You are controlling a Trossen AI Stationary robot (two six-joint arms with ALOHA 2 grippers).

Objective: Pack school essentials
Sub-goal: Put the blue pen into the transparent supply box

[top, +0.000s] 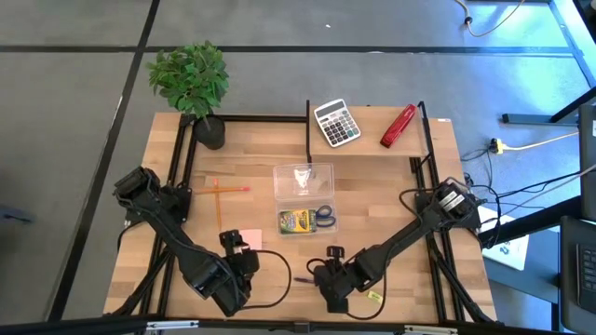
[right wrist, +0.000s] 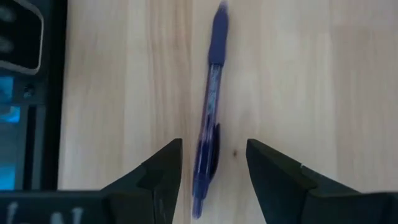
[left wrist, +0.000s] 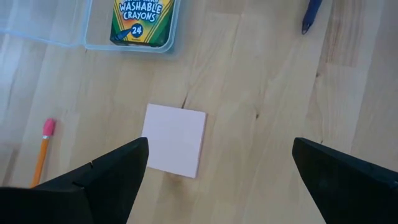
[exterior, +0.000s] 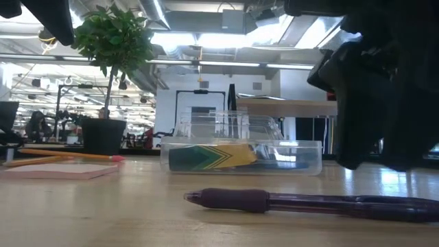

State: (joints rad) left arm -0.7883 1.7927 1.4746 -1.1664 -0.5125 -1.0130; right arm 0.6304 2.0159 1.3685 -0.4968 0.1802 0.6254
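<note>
Behind the worktop (top: 391, 186) you see a large open hall with bright ceiling lights, and grey floor lies around the black frame. The wood is light, smooth and bare between the things.

Your right gripper (right wrist: 211, 165) stands low over the dark pen (right wrist: 209, 106), fingers spread, one on each side of the barrel and not yet touching it. The pen is round and lies flat on smooth wood. If you close off centre, I think it may roll or swing out from between the fingers. If you come down too far, the fingertips may hit the wood before they close.

Your left gripper (left wrist: 221, 168) is wide open high above the pink note pad (left wrist: 174, 140). The pad is thin, so the fingers can slide over it instead of catching its edges.

The clear box (top: 304, 197) in the middle holds the crayon box (top: 294, 221) and the blue-handled scissors (top: 323, 216) already. Two orange pencils (top: 222, 190) lie crossed to its left, and a tiny yellow piece (top: 373, 297) lies near the right gripper. Both arms work near the front edge, so watch that they do not meet. A potted plant (top: 193, 84), a calculator (top: 336, 123) and a red stapler (top: 398, 126) stand at the back.
</note>
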